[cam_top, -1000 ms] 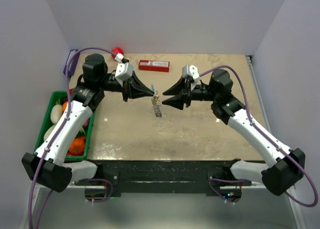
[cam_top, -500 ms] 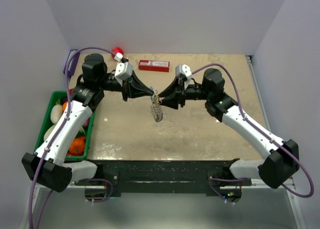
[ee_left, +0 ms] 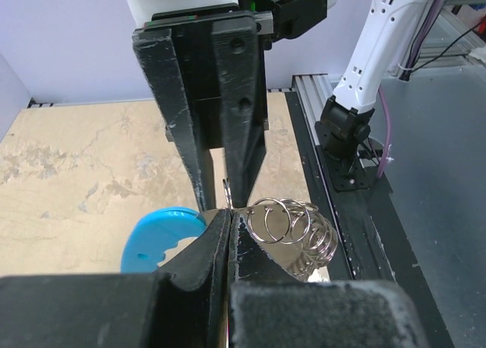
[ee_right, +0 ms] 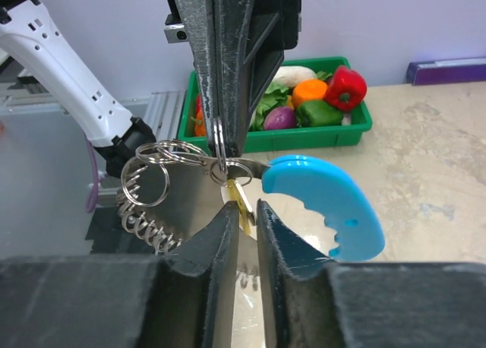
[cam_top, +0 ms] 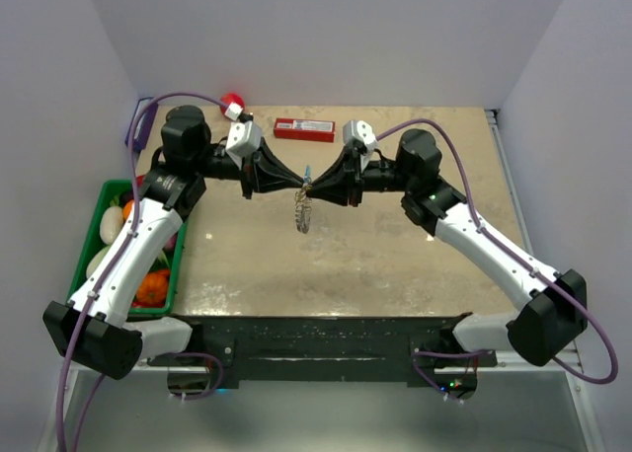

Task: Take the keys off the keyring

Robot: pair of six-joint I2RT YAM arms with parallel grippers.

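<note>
Right wrist view shows my right fingers (ee_right: pixel 209 238) drawn in from a wider gape to a narrow slot around the brass key (ee_right: pixel 241 196); I cannot tell whether they pinch it yet. My left fingers (ee_right: pixel 228 74) are clamped shut on the keyring (ee_right: pixel 159 156), held in the air above the middle of the tabletop (cam_top: pixel 395 255), its blue tag (ee_right: pixel 326 207) just beside. A second ago my right arm stood a little way off; now it meets the ring, so I judge the pull can begin.

You advanced the right gripper (cam_top: pixel 316 186) leftward until its tips met the left gripper (cam_top: pixel 298 183) at the keyring (cam_top: pixel 304 213). Its jaws narrowed from partly open to a slim gap, with the key (ee_right: pixel 243 199) between them.
</note>
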